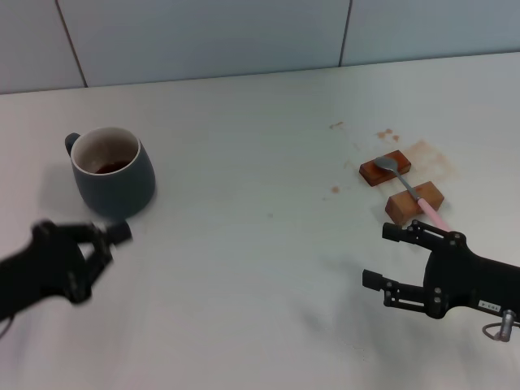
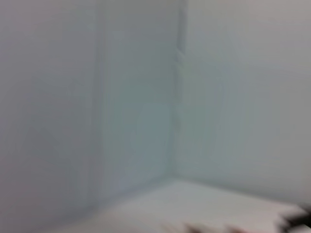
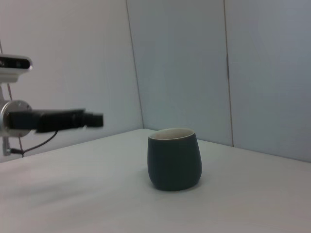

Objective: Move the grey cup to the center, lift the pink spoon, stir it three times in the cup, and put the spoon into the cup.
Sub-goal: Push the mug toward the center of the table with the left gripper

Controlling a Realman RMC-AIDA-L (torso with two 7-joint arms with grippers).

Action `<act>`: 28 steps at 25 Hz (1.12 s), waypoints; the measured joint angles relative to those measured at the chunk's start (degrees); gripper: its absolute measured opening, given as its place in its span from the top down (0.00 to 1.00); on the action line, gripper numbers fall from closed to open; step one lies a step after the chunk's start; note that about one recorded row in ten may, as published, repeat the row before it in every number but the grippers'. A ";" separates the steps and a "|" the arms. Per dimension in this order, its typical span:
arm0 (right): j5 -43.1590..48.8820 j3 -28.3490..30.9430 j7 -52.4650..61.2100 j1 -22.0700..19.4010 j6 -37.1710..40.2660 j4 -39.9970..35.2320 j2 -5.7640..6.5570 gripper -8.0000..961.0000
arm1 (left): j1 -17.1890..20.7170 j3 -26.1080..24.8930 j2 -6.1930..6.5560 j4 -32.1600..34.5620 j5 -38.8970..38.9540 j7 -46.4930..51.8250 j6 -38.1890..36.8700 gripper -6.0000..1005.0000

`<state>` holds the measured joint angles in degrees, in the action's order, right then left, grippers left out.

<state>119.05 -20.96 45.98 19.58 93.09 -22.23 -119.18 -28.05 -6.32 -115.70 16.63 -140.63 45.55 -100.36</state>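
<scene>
The grey cup (image 1: 112, 172) stands upright at the left of the white table, handle to the back left, with dark liquid inside. It also shows in the right wrist view (image 3: 175, 159). The pink spoon (image 1: 410, 187) lies across two brown wooden blocks at the right, its metal bowl on the far block and its pink handle towards me. My left gripper (image 1: 101, 248) hovers just in front of the cup and a little to its left, not touching it; it also shows in the right wrist view (image 3: 73, 120). My right gripper (image 1: 375, 256) is open and empty, just in front of the near block.
The far block (image 1: 385, 168) and the near block (image 1: 416, 203) carry the spoon. Brown stains (image 1: 422, 150) mark the table around them. A tiled wall (image 1: 244, 32) runs behind the table. The left wrist view shows mostly wall and a strip of table.
</scene>
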 joint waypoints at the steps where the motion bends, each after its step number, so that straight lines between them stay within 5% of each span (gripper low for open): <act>1: -0.07 0.02 -0.05 -0.01 0.01 0.00 0.00 0.16 | 0.40 -0.06 -0.43 0.08 3.41 -0.87 0.28 0.97; 5: -0.50 0.04 -0.10 -0.03 0.25 0.00 0.00 0.16 | 1.96 -1.01 -2.51 -0.85 16.97 -9.92 5.09 1.00; 13: -1.27 0.04 -0.04 -0.21 0.57 0.31 0.00 0.16 | 1.42 -1.41 -2.75 -9.67 34.39 -34.77 24.53 1.00; 19: -2.07 0.04 -0.19 -0.35 0.61 1.33 0.02 0.16 | -0.86 -1.09 -2.89 -13.42 35.31 -50.67 33.18 1.00; 28: -2.18 0.04 -0.26 -0.51 0.61 1.31 0.00 0.16 | -3.10 -0.80 -3.02 -14.85 34.96 -59.13 38.40 1.00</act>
<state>116.88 -20.92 45.72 19.07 93.70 -20.92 -119.18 -31.14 -7.11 -118.71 1.77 -105.67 -13.57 -61.96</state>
